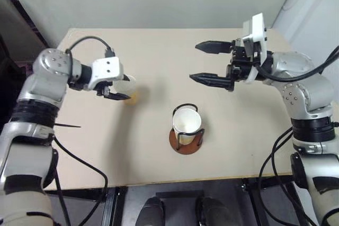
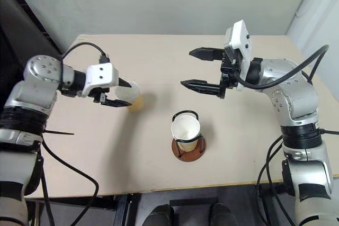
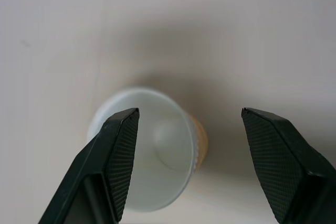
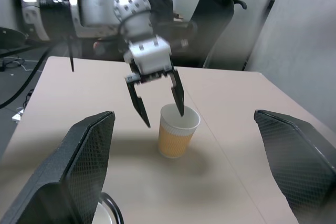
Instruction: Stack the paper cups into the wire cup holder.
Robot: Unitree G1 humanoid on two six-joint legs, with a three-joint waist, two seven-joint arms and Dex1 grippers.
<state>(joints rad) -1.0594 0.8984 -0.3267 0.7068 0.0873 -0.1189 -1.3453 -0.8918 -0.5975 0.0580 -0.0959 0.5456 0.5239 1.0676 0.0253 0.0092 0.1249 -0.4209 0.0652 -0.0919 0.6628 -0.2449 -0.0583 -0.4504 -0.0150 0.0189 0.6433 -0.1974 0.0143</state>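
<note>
On the left, the left end effector (image 2: 117,95) hangs open over a loose cup (image 2: 132,97) standing upright on the tabletop (image 1: 159,67); in the right wrist view one finger appears to dip inside the rim, the other outside. At centre, the holder (image 1: 186,137) stands with a cup (image 1: 186,121) seated in its wire loops. On the right, the right end effector (image 1: 211,63) is raised, wide open and empty, pointing across toward the left arm.

Risks, as I judge them: closing on the thin rim could crush or tip the loose cup, and a skewed grip would make it snag on the wire loops when lowered. The two arms could crowd each other if both reached over the holder.

Hard to tell: whether the holder carries one cup or two nested. The left end effector covers part of the loose cup from above.
</note>
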